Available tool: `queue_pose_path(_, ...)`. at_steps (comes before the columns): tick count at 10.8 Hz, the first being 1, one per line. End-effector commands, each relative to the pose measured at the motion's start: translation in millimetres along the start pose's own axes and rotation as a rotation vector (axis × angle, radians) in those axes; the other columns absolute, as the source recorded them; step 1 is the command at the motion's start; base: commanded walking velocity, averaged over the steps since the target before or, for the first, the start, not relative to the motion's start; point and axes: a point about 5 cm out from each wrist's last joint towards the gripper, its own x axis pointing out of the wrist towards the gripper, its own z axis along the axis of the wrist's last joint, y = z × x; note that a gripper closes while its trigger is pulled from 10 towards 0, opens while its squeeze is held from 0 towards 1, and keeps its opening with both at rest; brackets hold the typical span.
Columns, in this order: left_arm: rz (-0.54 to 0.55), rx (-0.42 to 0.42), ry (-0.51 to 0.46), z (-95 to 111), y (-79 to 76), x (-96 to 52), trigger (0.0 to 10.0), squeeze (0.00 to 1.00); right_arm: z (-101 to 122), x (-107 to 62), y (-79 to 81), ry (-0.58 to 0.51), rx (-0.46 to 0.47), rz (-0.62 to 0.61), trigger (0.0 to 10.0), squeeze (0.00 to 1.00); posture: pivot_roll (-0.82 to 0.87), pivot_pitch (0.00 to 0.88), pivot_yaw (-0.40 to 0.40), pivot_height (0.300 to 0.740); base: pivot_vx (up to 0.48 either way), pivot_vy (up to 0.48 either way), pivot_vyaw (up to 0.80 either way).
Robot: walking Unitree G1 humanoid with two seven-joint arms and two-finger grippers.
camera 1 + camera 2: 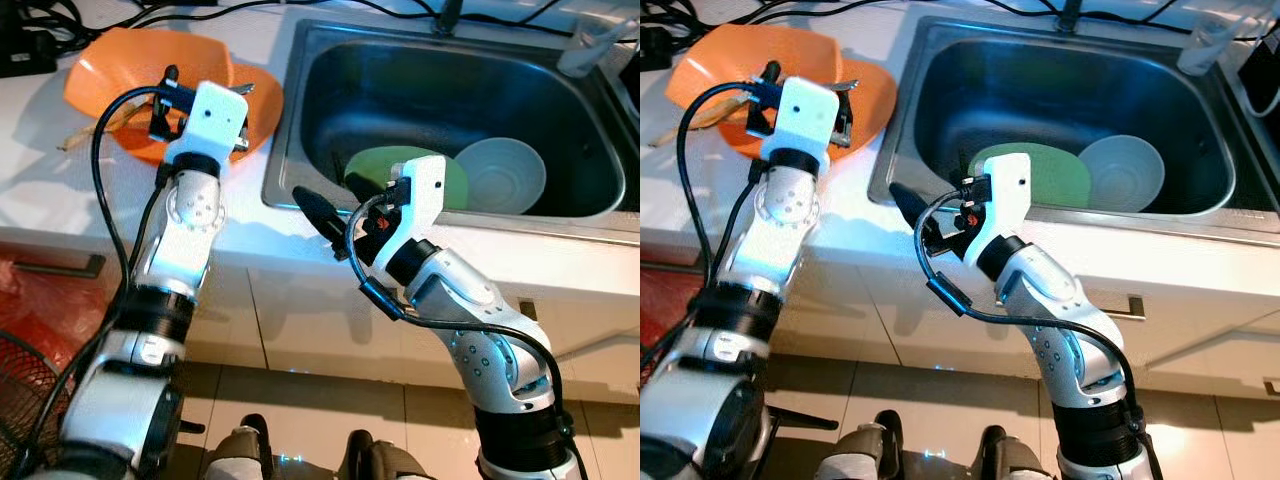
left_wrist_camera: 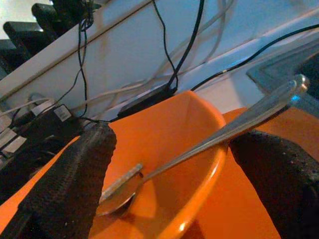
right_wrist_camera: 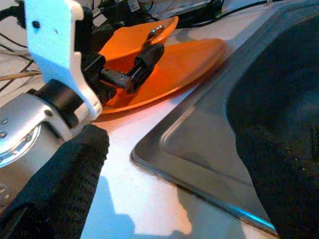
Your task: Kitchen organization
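Note:
An orange bowl [image 1: 130,65] rests on an orange plate [image 1: 262,95] on the white counter left of the sink [image 1: 290,150]. A metal spoon [image 2: 199,144] lies in the bowl, its handle leaning out over the rim. My left gripper [image 1: 205,82] hovers over the bowl, open, one finger on each side of the spoon's handle without closing on it. My right gripper [image 1: 330,190] is open and holds nothing, at the sink's front left corner. A green plate [image 1: 385,165] and a white bowl [image 1: 505,175] lie in the sink.
Black and white cables and a power strip run along the wall behind the counter. A pale bottle [image 1: 590,45] stands at the sink's far right. A thin wooden handle sticks out over the rim of the orange bowl. Cabinet fronts and a drawer handle [image 1: 60,265] are below.

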Motion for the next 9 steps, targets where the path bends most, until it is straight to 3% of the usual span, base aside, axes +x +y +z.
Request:
queue_pose_path(1,-0.028,-0.014,-0.023,6,-3.9,4.4,10.0,0.00,4,-1.9,3.5,-0.008,-0.003,0.016,10.0,0.00,-0.02,0.251,-0.052,0.740,0.000,0.000,0.00)
queue_pose_path(4,-0.189,-0.030,-0.047,14,-31.4,7.0,10.0,0.00,6,-0.2,4.2,-0.012,-0.006,0.019,10.0,0.00,-0.02,0.246,-0.052,0.740,0.000,0.000,0.00)
queue_pose_path(6,-0.229,-0.040,-0.002,7,-38.4,8.5,10.0,0.00,7,-0.1,4.5,-0.014,-0.007,0.019,10.0,0.00,-0.03,0.242,-0.052,0.740,0.000,0.000,0.00)
queue_pose_path(7,-0.232,-0.055,0.014,4,-38.1,9.4,7.0,0.00,7,-0.6,4.2,-0.015,-0.008,0.018,10.0,0.00,-0.03,0.243,-0.052,0.740,0.000,0.000,0.00)
queue_pose_path(8,-0.224,-0.060,0.013,4,-34.6,11.7,0.0,0.00,7,-1.5,3.5,-0.014,-0.009,0.015,10.0,0.00,-0.03,0.242,-0.051,0.740,0.000,0.000,0.00)
queue_pose_path(9,-0.211,-0.061,0.014,4,-30.7,14.2,0.0,0.00,7,-2.0,2.9,-0.013,-0.010,0.012,10.0,0.00,-0.03,0.242,-0.050,0.740,0.000,0.000,0.00)
